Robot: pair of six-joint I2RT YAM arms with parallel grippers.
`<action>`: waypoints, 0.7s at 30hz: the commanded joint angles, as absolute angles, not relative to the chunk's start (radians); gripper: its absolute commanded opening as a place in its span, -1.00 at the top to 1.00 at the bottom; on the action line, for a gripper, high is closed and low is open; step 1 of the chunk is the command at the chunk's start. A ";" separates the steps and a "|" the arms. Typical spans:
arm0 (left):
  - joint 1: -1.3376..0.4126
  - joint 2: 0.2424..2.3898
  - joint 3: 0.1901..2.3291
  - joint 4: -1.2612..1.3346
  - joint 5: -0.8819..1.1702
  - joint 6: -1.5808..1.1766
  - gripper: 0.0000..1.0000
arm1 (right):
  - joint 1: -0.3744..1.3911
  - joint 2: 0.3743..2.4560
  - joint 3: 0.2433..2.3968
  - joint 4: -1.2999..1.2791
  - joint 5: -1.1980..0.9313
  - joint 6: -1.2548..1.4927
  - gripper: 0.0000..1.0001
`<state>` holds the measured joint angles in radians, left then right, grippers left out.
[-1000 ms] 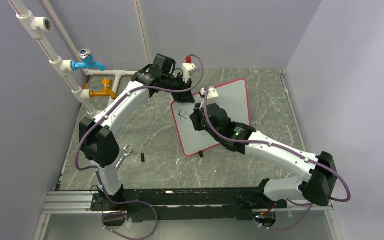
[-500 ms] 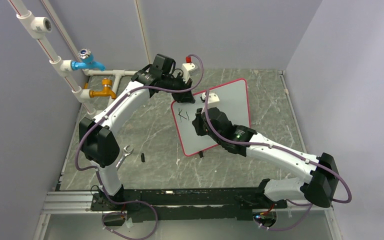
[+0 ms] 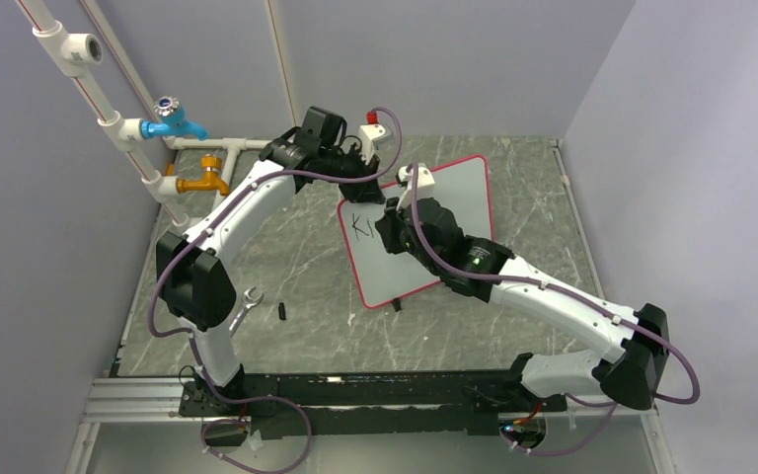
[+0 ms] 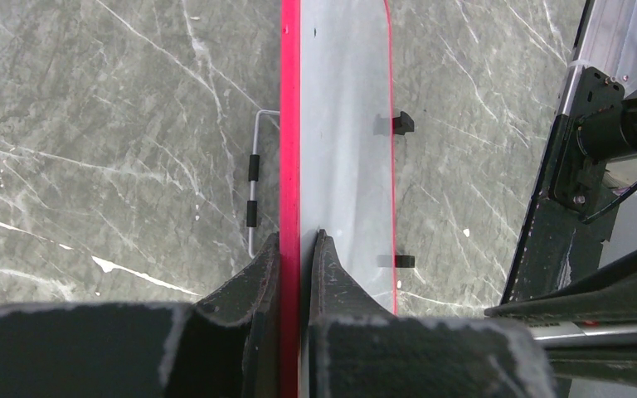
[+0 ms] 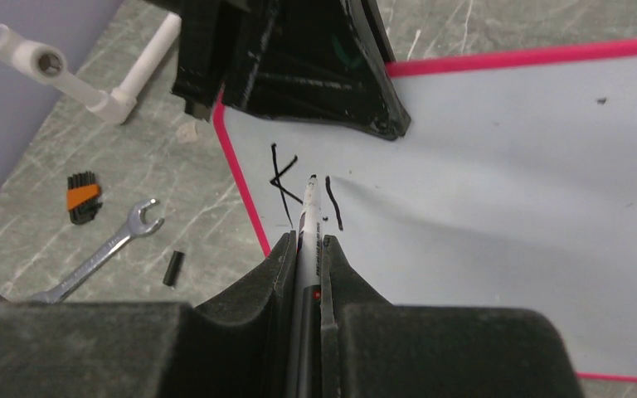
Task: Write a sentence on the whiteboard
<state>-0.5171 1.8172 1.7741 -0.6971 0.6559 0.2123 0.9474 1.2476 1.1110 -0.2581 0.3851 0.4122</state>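
Barely two letters on the board

Over by the left wall, a blue tap [image 3: 173, 122] and a brass-coloured tap [image 3: 204, 182] stick out from white pipes. A wrench [image 3: 247, 304] and a small black cap [image 3: 282, 310] lie on the counter [image 3: 306, 257] nearby. The left end effector [image 4: 299, 249] is clenched on the red rim at the far left corner of the whiteboard [image 3: 459, 196]. The board sits mid-counter, skewed between the two arms. The sentence [image 3: 360, 227] reads only "Ki", up near that corner. The marker [image 5: 308, 207] has its tip between those two letters, lifted a little off the board's surface. The right end effector [image 5: 307, 245] grasps the marker firmly, reaching in from the right.
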 commanded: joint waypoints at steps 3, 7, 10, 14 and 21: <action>-0.526 1.879 1.753 -0.821 0.446 0.327 1.00 | 0.943 1.287 1.186 -0.198 0.433 0.363 1.00; -0.526 1.882 1.756 -0.821 0.440 0.323 1.00 | 0.936 1.314 1.198 -0.176 0.429 0.355 1.00; -0.526 1.883 1.758 -0.822 0.433 0.322 1.00 | 0.933 1.328 1.206 -0.170 0.428 0.353 1.00; -0.527 1.877 1.756 -0.821 0.437 0.327 1.00 | 0.930 1.333 1.199 -0.179 0.438 0.358 1.00; -0.527 1.875 1.755 -0.824 0.438 0.329 1.00 | 0.917 1.315 1.152 -0.205 0.451 0.390 1.00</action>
<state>-0.5137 1.8278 1.7805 -0.7010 0.6548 0.2054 0.9352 1.3243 1.1603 -0.2230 0.4107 0.3836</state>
